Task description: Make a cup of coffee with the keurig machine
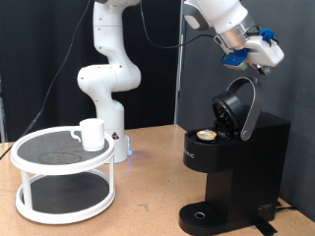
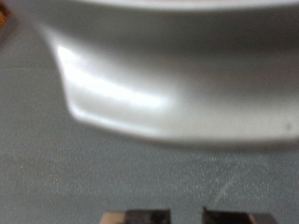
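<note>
The keurig machine [image 1: 231, 167] stands at the exterior view's right with its hinged lid [image 1: 239, 106] raised. A small pod with a tan-green top [image 1: 207, 137] sits in the open chamber. My gripper [image 1: 261, 61] hovers just above the top of the raised lid, apart from it. In the wrist view a blurred silver curved surface [image 2: 177, 89] fills the frame close ahead, and my gripper [image 2: 187, 217] is shut with nothing in it. The white cup [image 1: 92, 134] stands on a round white stand at the exterior view's left.
The two-tier white stand [image 1: 44, 208] with dark mesh shelves sits on the wooden table at the left. The arm's white base [image 1: 110, 88] rises behind it. A black curtain hangs behind the machine. The round drip tray [image 1: 204, 213] at the machine's base is bare.
</note>
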